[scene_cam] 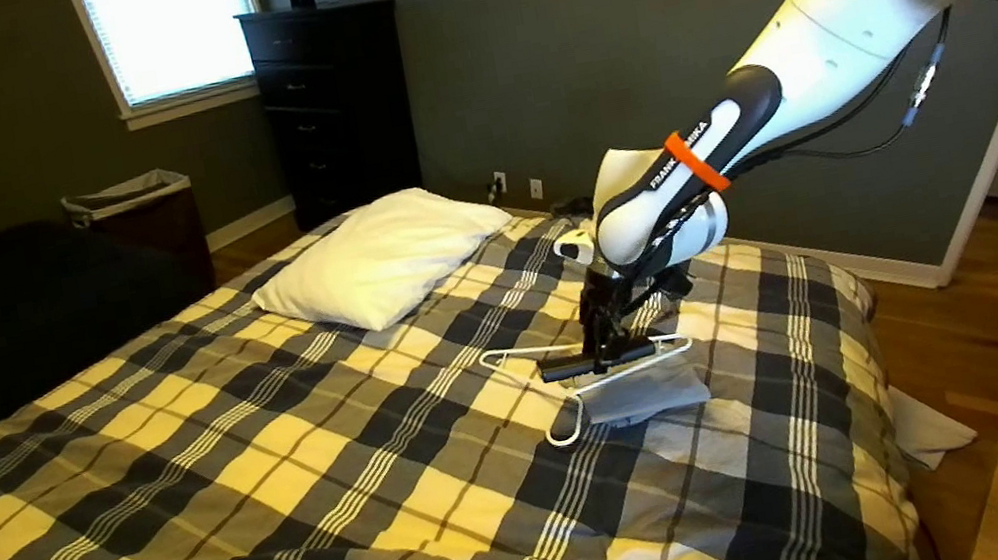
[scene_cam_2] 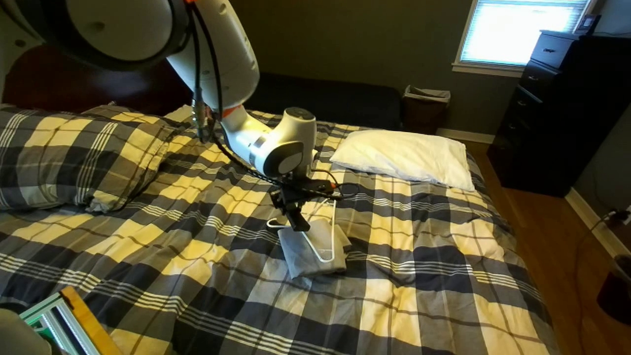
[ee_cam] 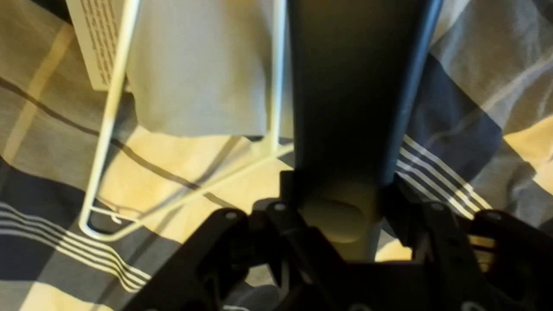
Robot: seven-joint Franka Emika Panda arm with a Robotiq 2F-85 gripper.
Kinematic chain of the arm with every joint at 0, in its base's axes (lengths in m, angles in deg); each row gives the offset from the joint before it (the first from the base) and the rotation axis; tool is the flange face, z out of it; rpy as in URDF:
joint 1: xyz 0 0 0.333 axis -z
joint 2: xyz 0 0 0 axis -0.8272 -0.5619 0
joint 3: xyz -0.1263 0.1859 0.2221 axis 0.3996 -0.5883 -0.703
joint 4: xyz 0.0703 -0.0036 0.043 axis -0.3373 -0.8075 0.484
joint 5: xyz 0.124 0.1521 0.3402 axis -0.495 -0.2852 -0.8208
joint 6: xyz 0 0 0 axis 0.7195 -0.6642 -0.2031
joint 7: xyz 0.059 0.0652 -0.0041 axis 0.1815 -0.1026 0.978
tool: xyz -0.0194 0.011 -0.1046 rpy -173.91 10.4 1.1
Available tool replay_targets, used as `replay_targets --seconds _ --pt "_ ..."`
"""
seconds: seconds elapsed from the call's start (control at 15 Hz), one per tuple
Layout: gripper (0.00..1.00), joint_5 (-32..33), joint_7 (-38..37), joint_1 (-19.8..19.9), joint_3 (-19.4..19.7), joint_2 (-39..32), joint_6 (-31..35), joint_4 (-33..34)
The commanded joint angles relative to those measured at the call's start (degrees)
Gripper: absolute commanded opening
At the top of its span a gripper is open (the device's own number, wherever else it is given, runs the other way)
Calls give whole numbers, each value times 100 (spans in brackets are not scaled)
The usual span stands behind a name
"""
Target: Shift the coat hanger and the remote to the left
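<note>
In an exterior view: hamper [scene_cam: 159, 237] far left, pale liner [scene_cam: 141, 199] over its rim, inside hidden. Remote [ee_cam: 345, 95]: long, black, clamped in gripper [ee_cam: 339, 190] jaws. Hanger [ee_cam: 185, 199]: thin white loop, under remote, partly over a flat grey item [scene_cam: 650, 395] on the plaid bedspread [scene_cam: 309, 474]. Same view: white pillow [scene_cam: 384, 259] farther left, dark dresser [scene_cam: 343, 103] far behind.

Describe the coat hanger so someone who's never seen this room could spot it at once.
Start with the plaid-covered bed and find the flat grey bundle lying on it, apart from the white pillow. The coat hanger partly overlaps that bundle in every view. It's the thin white open triangle with a hook, unlike the solid bundle or the black bar-shaped remote between the fingers.
</note>
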State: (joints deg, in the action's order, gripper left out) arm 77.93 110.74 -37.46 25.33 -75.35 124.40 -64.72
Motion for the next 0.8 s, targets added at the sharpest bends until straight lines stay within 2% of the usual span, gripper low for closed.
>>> replay_targets --seconds 0.0,0.2,0.33,0.4,0.53,0.73 --pt "27 -249 246 -356 -271 847 141 -1050" --pt "27 71 -392 -1238 -72 973 478 -1514" --pt "27 531 -1200 -1938 282 1039 1265 -1829" --pt "27 847 -1657 -2306 546 1021 1651 -1907" --pt "27 1546 -2599 -3150 1338 1020 2279 -2027" --pt "27 1760 -3224 -4426 2597 741 2575 -1919"
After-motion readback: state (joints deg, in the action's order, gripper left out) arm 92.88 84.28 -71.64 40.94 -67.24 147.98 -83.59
